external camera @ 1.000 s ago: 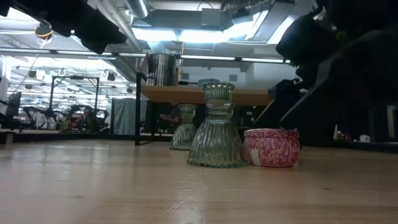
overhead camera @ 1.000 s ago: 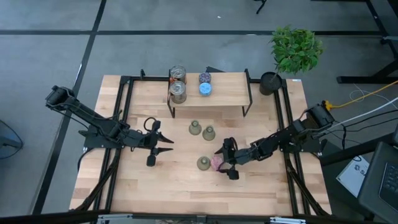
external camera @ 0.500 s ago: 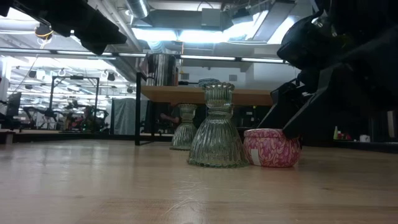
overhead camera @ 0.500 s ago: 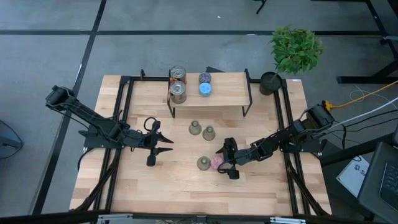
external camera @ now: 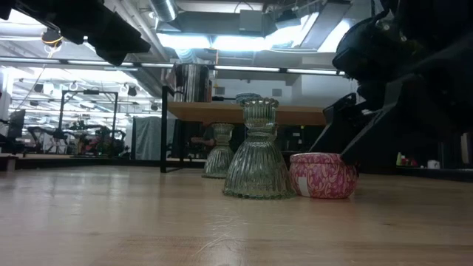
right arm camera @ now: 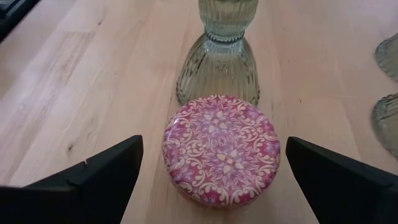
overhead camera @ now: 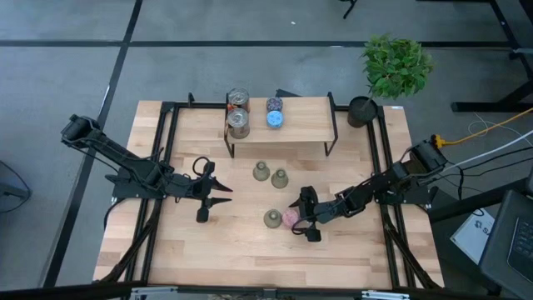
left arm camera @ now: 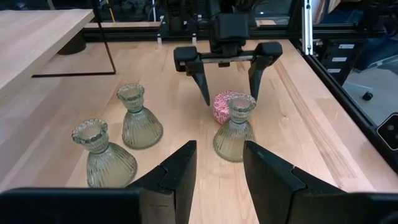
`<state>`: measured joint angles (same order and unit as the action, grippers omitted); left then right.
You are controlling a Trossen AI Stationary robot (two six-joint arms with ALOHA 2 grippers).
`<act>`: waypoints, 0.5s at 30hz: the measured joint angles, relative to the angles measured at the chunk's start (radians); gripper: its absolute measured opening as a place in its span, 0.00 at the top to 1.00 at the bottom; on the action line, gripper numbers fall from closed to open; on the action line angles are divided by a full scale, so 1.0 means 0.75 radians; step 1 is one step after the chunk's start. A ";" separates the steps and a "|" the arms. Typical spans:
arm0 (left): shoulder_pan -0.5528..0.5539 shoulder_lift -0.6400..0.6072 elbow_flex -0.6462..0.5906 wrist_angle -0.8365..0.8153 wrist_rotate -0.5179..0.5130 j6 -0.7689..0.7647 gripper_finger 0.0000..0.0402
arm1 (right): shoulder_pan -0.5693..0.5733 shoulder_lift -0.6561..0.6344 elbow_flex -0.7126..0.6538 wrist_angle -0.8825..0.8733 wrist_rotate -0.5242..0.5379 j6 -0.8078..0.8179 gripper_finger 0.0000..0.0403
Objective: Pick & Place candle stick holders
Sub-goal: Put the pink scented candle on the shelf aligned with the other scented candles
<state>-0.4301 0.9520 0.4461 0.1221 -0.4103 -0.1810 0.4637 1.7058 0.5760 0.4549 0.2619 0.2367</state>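
Pink holder (right arm camera: pixel 221 150) looks rigid and smooth-walled (maybe slippery); my right gripper (overhead camera: pixel 301 218) gapes wide, empty, straddling it, so I'd pinch its sidewalls low.

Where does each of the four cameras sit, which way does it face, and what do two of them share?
High view: above, looking straight down on the table, both arms, the left tool and the right tool.
Low view: at table-top height, looking level past a green glass holder and the pink holder; dark arm parts show above.
Left wrist view: behind its own dark fingers, facing the right tool across the table.
Right wrist view: between its open fingers, facing the pink holder.
Shared: all four show the pink holder.
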 joint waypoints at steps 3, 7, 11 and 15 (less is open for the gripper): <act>0.000 0.000 0.000 -0.001 0.000 -0.001 0.68 | 0.000 0.055 0.035 -0.007 0.000 0.015 0.01; 0.000 0.000 0.000 -0.008 0.000 -0.001 0.68 | 0.000 0.125 0.137 -0.130 -0.030 0.000 0.01; 0.000 0.000 0.000 -0.011 0.000 -0.001 0.68 | 0.000 0.131 0.220 -0.234 -0.035 -0.017 0.01; 0.000 0.000 0.000 -0.018 0.000 -0.009 0.68 | 0.000 0.131 0.252 -0.254 -0.036 -0.029 0.01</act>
<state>-0.4301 0.9520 0.4461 0.1085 -0.4103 -0.1874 0.4637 1.8042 0.7648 0.2643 0.2352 0.2153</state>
